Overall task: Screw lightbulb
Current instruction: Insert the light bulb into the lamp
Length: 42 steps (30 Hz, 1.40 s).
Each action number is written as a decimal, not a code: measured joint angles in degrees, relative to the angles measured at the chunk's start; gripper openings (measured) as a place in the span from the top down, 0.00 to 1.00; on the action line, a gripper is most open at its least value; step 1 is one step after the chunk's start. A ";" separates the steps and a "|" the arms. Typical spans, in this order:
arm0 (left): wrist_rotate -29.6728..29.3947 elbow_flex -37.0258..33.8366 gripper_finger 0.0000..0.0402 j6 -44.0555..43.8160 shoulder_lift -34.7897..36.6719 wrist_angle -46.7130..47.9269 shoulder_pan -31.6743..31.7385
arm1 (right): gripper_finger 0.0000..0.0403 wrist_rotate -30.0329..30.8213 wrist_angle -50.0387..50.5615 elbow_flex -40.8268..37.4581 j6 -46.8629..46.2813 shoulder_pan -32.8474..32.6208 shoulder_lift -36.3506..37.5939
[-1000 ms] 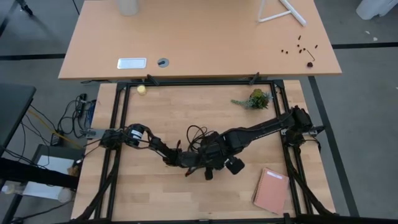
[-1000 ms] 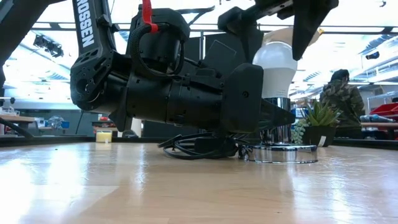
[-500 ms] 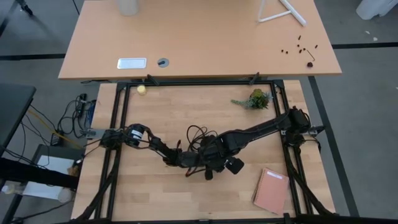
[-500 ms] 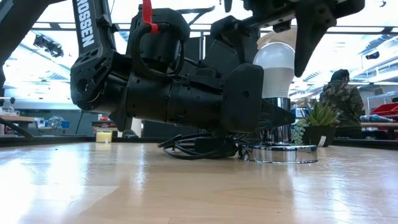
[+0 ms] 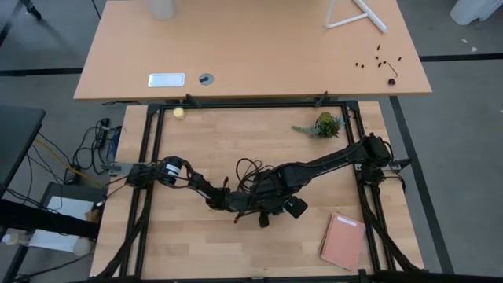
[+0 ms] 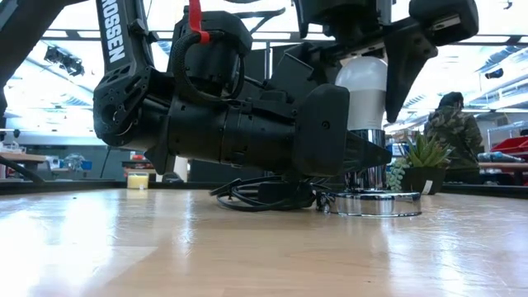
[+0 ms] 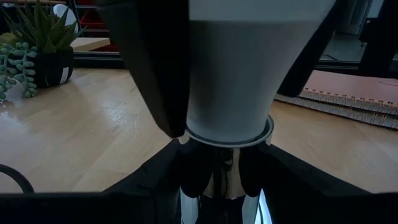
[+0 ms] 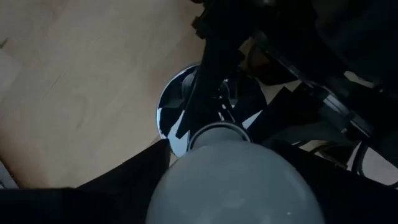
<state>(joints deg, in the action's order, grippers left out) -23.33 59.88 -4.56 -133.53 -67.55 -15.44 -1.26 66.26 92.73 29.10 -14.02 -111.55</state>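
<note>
lightbulb [image 6: 366, 91] upright, right gripper [image 6: 388, 78] astride, perhaps touching

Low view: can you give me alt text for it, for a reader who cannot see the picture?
A white lightbulb stands upright in a round silver socket base on a wooden table, the right claw straddling it from above. The left claw lies low, reaching the socket; its dark arm fills the middle. A potted plant sits behind.
</note>
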 joint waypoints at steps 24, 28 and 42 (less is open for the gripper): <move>0.02 0.00 0.51 -0.02 0.01 -0.07 0.00 | 0.35 0.00 -1.30 0.00 -36.04 1.03 0.00; 0.04 0.00 0.51 -0.02 0.02 -0.09 0.00 | 0.32 0.33 -1.46 0.00 -48.65 1.03 0.00; 0.48 0.00 0.51 0.07 0.02 -0.07 -0.04 | 0.32 0.05 -1.06 0.00 -90.07 1.28 0.00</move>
<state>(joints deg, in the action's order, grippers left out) -22.86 59.88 -4.49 -133.52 -67.61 -15.49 -1.21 65.20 92.73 -60.97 -12.74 -111.55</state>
